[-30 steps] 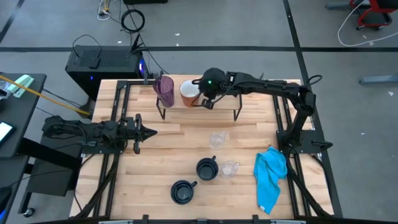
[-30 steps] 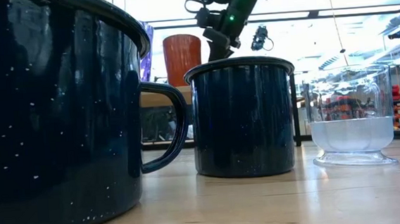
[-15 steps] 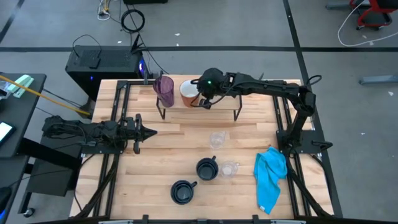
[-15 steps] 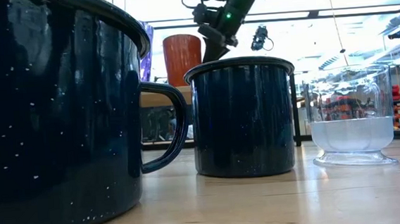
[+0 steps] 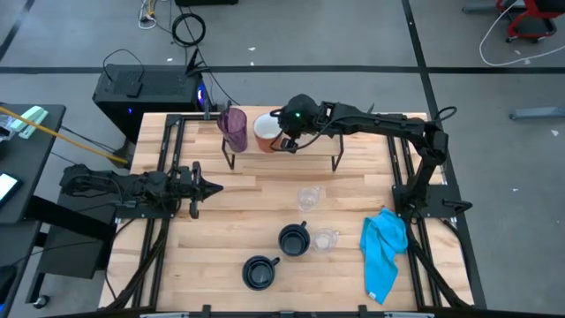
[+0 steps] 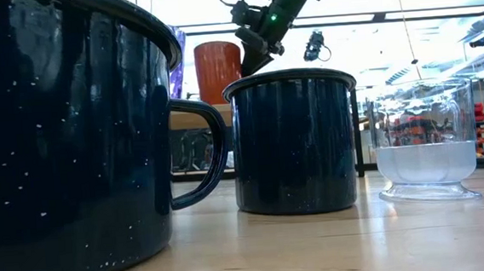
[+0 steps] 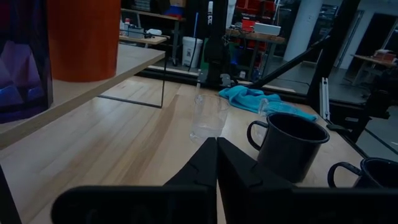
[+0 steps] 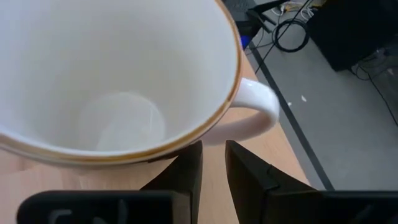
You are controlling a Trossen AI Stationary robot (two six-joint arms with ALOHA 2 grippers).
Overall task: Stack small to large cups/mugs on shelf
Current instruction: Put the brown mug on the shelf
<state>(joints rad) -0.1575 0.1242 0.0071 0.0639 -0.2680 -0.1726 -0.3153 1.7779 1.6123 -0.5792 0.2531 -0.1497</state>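
High view: right pincer (image 5: 284,141) grips the orange-brown mug (image 5: 267,132) on the shelf (image 5: 313,147), purple tumbler (image 5: 234,127) alongside.

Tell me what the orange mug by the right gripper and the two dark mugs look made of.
Orange mug: likely glazed ceramic, with a glossy white inside, a thick wall and a brown rim line. Dark mugs: probably enamelled metal, going by the navy speckled gloss and thin rolled rims. The right gripper sits at the orange mug's rim.

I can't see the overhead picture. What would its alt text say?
The right gripper holds an orange-brown mug beside a purple tumbler on the shelf. Two navy mugs, two clear glasses and a blue cloth sit on the table.
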